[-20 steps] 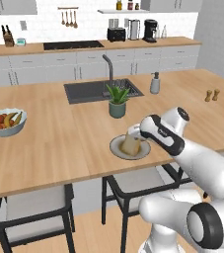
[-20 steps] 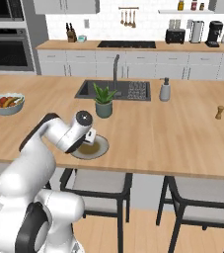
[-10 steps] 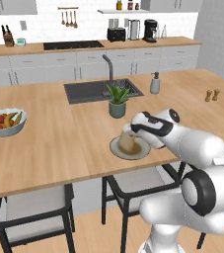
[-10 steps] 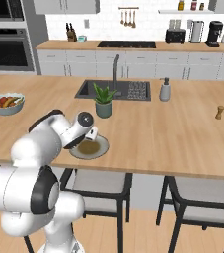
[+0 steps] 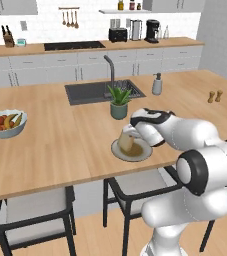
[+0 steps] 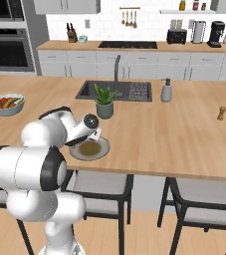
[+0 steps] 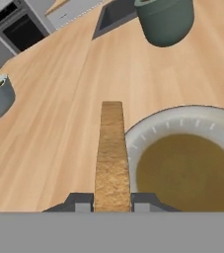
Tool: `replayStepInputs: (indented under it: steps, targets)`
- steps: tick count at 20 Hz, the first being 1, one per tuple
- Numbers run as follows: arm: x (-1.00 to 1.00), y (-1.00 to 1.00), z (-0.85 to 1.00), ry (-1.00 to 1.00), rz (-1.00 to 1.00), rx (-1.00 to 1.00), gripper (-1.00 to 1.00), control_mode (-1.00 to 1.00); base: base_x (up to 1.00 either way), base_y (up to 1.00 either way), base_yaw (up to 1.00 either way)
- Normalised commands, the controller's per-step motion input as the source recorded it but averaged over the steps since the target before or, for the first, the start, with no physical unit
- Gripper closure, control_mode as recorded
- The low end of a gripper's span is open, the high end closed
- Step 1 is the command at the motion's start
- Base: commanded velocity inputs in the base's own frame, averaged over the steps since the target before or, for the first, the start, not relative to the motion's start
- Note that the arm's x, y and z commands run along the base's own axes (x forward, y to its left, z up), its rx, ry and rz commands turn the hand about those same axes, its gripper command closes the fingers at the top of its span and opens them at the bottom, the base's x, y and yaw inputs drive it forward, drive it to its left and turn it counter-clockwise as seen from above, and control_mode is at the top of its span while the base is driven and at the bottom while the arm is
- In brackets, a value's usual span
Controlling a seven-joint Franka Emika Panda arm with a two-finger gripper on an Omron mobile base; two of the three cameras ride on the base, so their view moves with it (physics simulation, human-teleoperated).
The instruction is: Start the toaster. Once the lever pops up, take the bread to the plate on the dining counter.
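My gripper [image 7: 112, 202] is shut on the bread [image 7: 112, 153], a thin tan slice seen edge-on between the fingertips [image 7: 79, 201]. The bread [image 5: 125, 142] hangs on edge just over the left rim of the plate [image 5: 135, 156], held by the gripper [image 5: 130, 133]. I cannot tell if it touches the plate. The plate [image 7: 158, 126] is round with a pale rim and brownish centre, and lies near the front edge of the dining counter [image 5: 60, 150]. From the right the plate [image 6: 90, 149] lies just below the hand. The black toaster [image 5: 117, 35] stands on the far back counter.
A potted plant [image 5: 119, 102] stands just behind the plate, its pot [image 7: 164, 20] close ahead of the hand. The dark sink [image 5: 92, 91] lies beyond it. A fruit bowl [image 5: 6, 123] sits far left. Stools [image 5: 32, 215] stand under the counter's front edge.
The hand has shifted slightly with the bread over the plate, and the arm's elbow has swung. The grip has not changed. The base has stayed put.
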Motion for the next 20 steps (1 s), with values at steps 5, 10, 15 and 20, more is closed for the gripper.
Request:
replayStepInputs:
  steps: [5,10,15,20]
  targets:
    - [0.0,0.0,-0.02,0.0,0.01,0.06,1.0,-1.0,0.0,0.0,0.0]
    - [0.0,-0.02,0.0,0.0,0.0,0.04,1.0,-1.0,0.0,0.0,0.0]
    - [-0.04,-0.05,-0.06,0.0,0.0,0.01,1.0,-1.0,0.0,0.0,0.0]
    - [0.0,-0.12,-0.28,0.0,0.0,0.0,1.0,-1.0,0.0,0.0,0.0]
